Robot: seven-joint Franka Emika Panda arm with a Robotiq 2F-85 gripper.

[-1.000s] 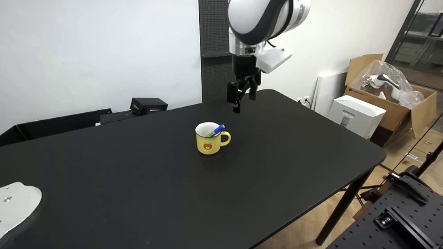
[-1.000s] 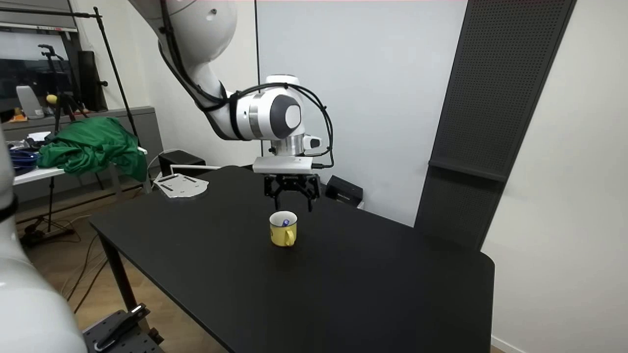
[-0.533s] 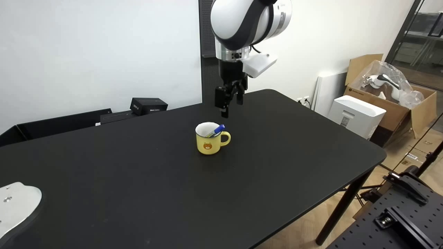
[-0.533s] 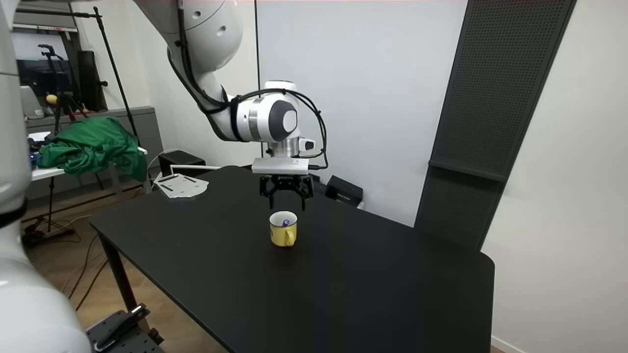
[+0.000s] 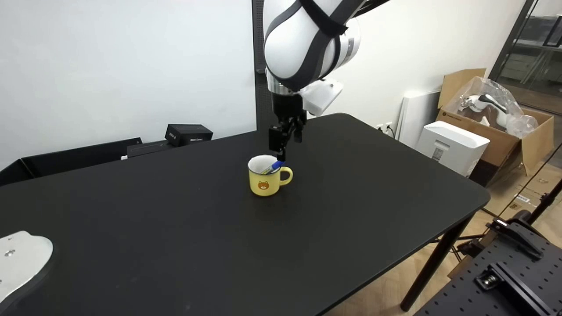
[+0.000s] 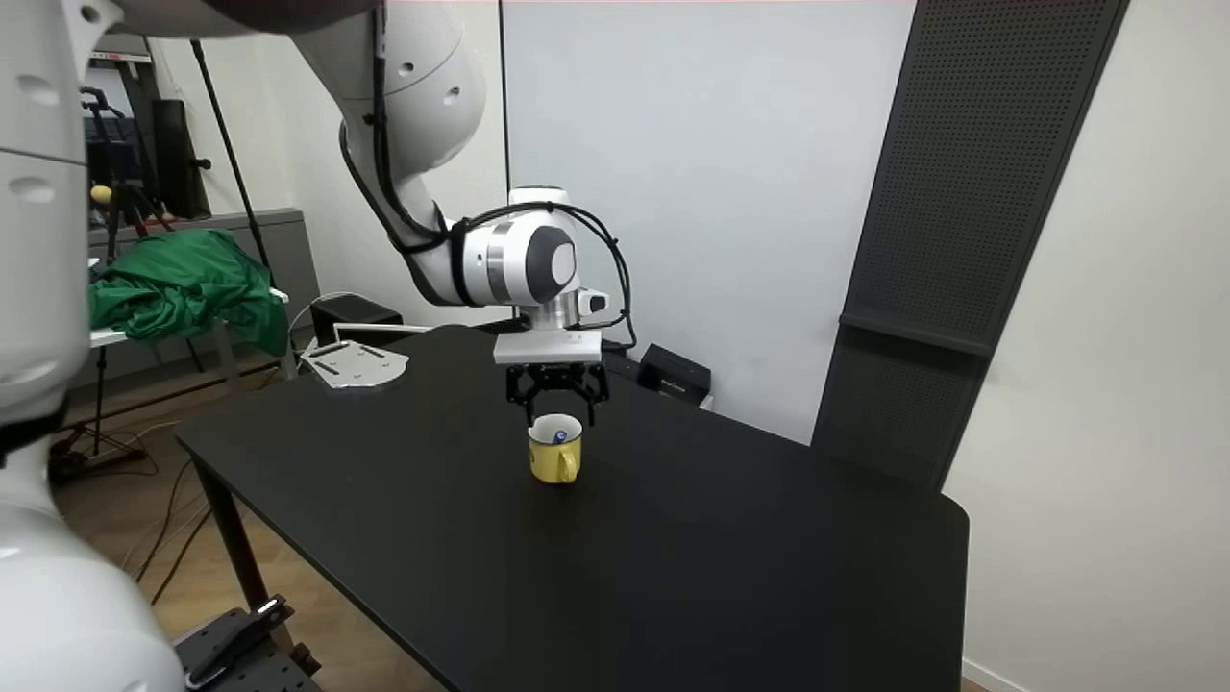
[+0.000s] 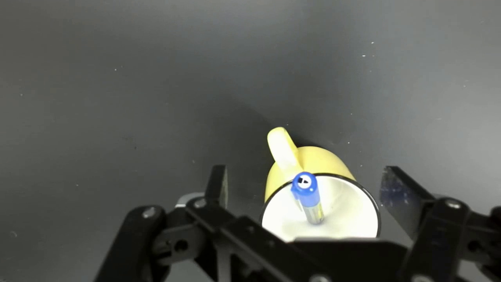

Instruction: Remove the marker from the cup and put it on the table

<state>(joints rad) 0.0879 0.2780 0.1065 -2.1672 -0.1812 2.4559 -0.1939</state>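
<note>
Over a black surface, we see the fingers spread apart, at nine and three o'clock of a yellow cup in the wrist view. Upright, the cup holds a slanted blue marker, its cap near the handle at eleven o'clock. In an exterior view, we find a pale slotted plate at the cup's ten o'clock.

Gripper over yellow mug, jaws well apart. Blue marker inside. Mug upright on black table.
</note>
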